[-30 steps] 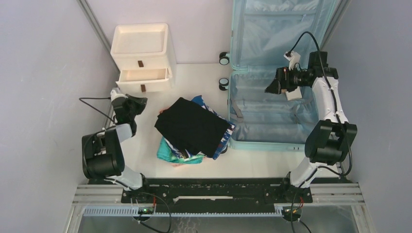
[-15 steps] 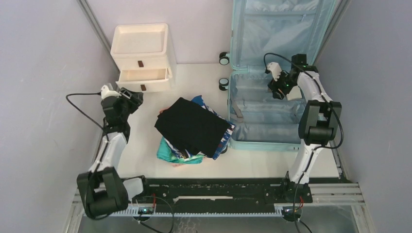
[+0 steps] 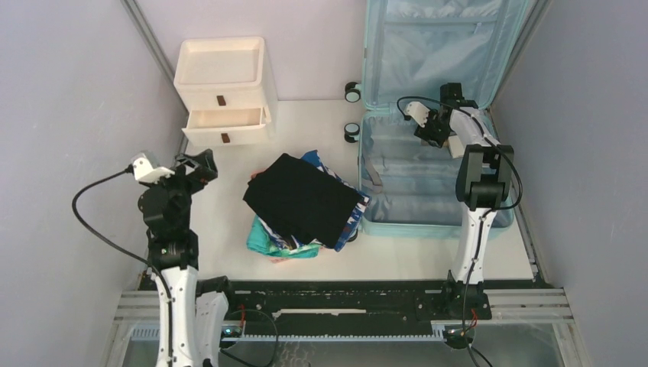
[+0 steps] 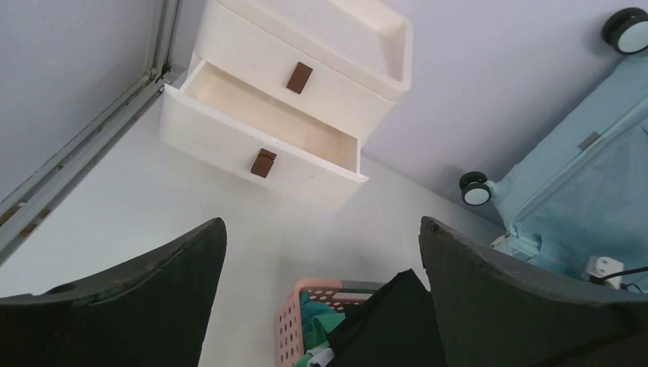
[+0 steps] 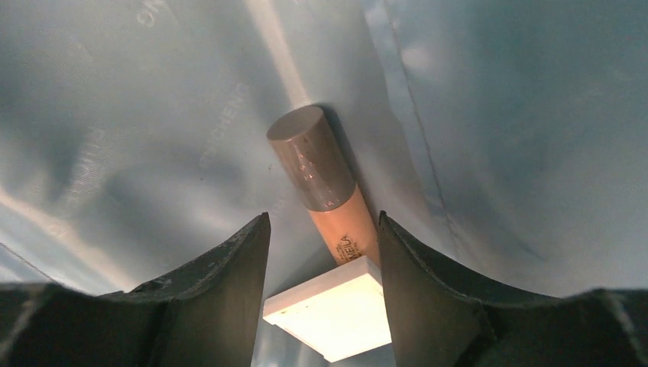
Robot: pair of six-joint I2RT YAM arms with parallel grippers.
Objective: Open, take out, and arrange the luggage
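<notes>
The luggage lies open at the right of the table, its lid leaning on the back wall; its corner also shows in the left wrist view. My right gripper reaches down into the far end of its lower half. In the right wrist view the right gripper has its fingers on both sides of a flat white box. A tan tube with a grey cap lies on the lining just beyond. My left gripper hangs open and empty above the table's left side.
A white drawer box stands at the back left, its lower drawer pulled out. A pink basket in the middle holds a pile of clothes topped by a black garment. Walls stand close on both sides.
The left arm has swung up and towards the near left, and its gripper has gone from shut to open. The right gripper moved down into the luggage and narrowed onto the white box.
</notes>
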